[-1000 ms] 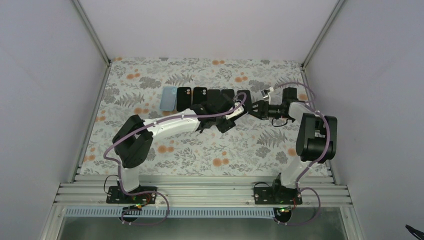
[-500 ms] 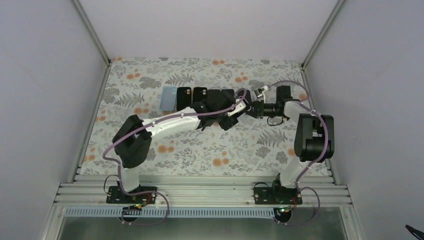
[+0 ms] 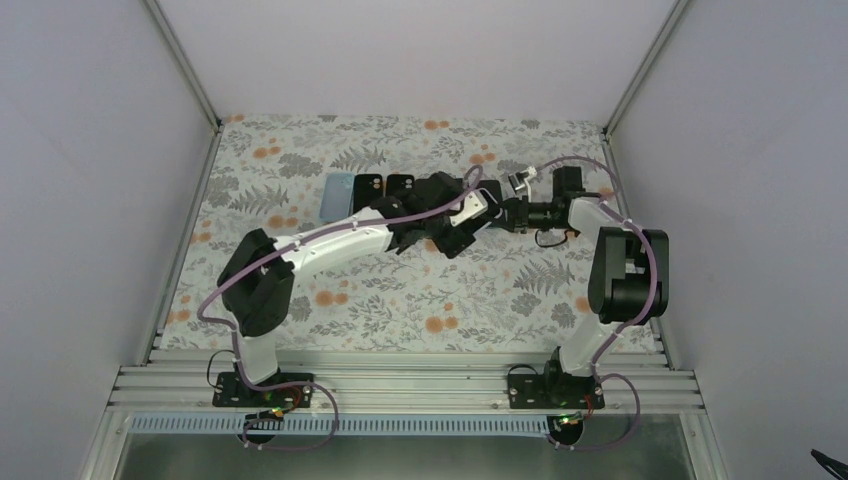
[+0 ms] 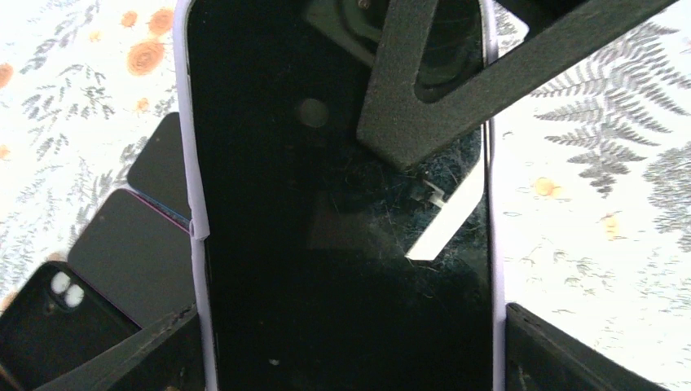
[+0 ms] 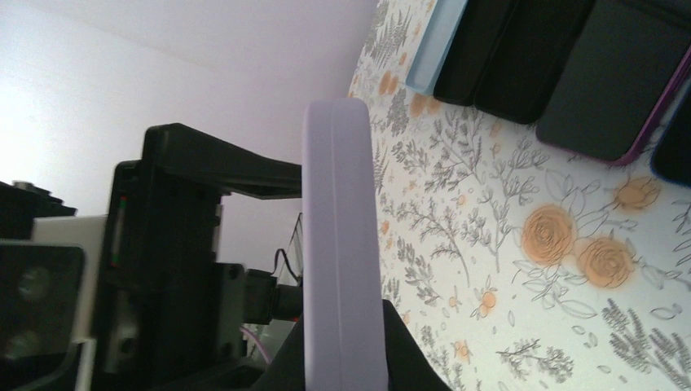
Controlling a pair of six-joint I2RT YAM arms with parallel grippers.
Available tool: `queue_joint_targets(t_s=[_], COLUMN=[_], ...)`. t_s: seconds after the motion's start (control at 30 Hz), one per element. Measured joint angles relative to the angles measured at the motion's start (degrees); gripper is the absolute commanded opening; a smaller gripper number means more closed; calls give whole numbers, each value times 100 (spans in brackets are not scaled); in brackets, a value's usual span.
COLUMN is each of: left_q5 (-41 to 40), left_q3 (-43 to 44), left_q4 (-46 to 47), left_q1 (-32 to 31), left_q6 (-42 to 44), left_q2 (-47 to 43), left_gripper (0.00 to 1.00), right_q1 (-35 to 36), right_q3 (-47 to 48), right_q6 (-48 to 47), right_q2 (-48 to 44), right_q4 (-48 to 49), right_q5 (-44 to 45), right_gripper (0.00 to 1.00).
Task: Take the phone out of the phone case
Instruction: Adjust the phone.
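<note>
A phone with a dark screen sits in a pale lavender phone case and is held in the air over the table's back middle. My left gripper has a finger against each long edge of the case, but it stands wide and is opening to let go of it. My right gripper is shut on the far end of the cased phone, one finger lying across the screen. The top view shows the left gripper and right gripper meeting tip to tip.
Along the far side of the floral table lies a row of flat items: a light blue case, black cases and dark phones. Two of them lie just under my left wrist.
The right gripper has closed onto the end of the cased phone. Both grippers have shifted slightly toward the far side, and the phone now shows its pale case from above.
</note>
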Motion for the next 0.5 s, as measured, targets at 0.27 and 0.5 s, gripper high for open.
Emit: queue_joint_targets(t_s=[0.27, 0.5], left_q5=[1475, 3021], left_q3=[-44, -133], left_q4=[-262, -553], left_q1=[522, 1150], left_q6=[179, 367], left_q2=[-940, -1364], left_gripper=[100, 100], right_q1=[-2, 7], right_q3=[284, 562], right_q6=[-638, -1493], right_q2=[0, 0], right_q4=[-313, -1060], right_q5=[127, 127], right_gripper=[4, 4])
